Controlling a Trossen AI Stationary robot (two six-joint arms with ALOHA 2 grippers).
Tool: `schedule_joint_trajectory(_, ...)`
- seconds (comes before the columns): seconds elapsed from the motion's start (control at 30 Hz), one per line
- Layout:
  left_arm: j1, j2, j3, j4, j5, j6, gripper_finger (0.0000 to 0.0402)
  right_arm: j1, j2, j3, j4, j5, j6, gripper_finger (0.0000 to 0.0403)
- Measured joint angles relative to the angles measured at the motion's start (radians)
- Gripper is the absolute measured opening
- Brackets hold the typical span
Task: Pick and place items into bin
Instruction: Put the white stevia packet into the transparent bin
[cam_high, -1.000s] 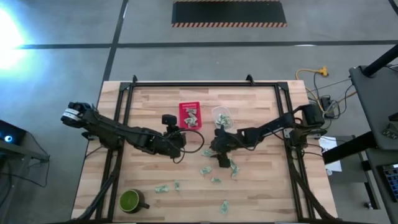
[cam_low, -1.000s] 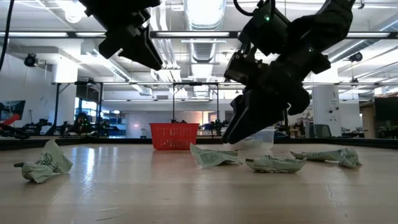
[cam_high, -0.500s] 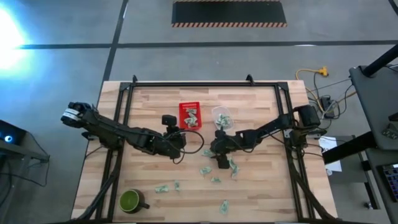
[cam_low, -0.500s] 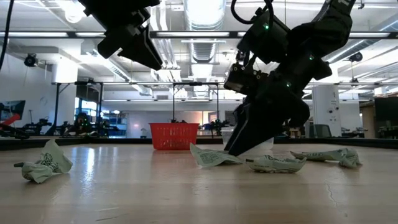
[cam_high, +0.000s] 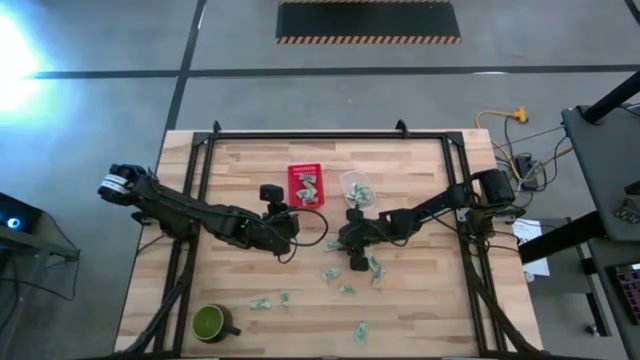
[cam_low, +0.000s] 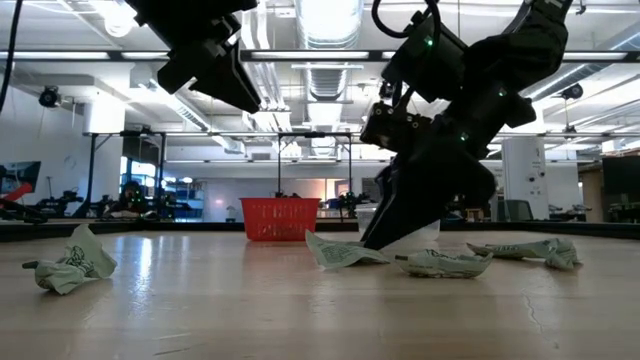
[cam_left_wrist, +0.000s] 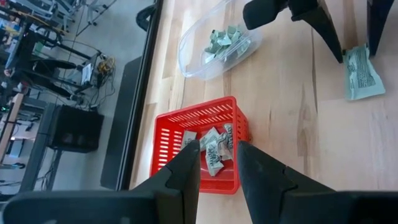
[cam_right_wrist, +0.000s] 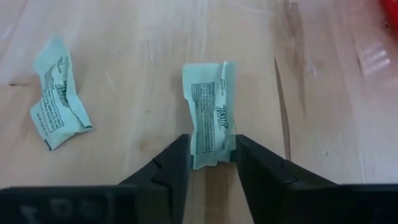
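Observation:
Several pale green-and-white wrappers (cam_high: 347, 290) lie flat on the wooden table. My right gripper (cam_right_wrist: 212, 163) is open and down at the table top (cam_low: 378, 240). Its fingers stand on either side of the near end of one wrapper (cam_right_wrist: 210, 115); a second wrapper (cam_right_wrist: 59, 93) lies beside it. My left gripper (cam_left_wrist: 217, 168) is open and hovers above the red basket (cam_left_wrist: 199, 146), which has a few wrappers in it. In the high view the left gripper (cam_high: 288, 213) sits just on the near-left side of the basket (cam_high: 306, 185). My right gripper comes from above, pointing down, with one finger (cam_right_wrist: 177, 158) on each long side of the wrapper's near end (cam_right_wrist: 210, 155). Whether the fingers touch the wrapper I cannot tell. The wrapper lies flat on the table.
A clear plastic container (cam_high: 356, 188) holding wrappers lies right of the basket, close to the right arm. A green mug (cam_high: 210, 322) stands near the table's near-left corner. More wrappers (cam_high: 260, 302) lie toward the near edge. A black frame (cam_high: 320, 135) runs along the table's far side.
My right gripper has come down from just above the table until its fingertips are at the table top by the wrapper, then stayed there. The wrappers have not moved.

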Motion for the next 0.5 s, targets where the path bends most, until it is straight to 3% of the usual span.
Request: schedule_joint_trajectory(0.5,0.0,0.0,0.0,-0.001,0.0,-0.003,0.0089,0.0,-0.026,-0.001,-0.004,0.008,-0.066,0.0021)
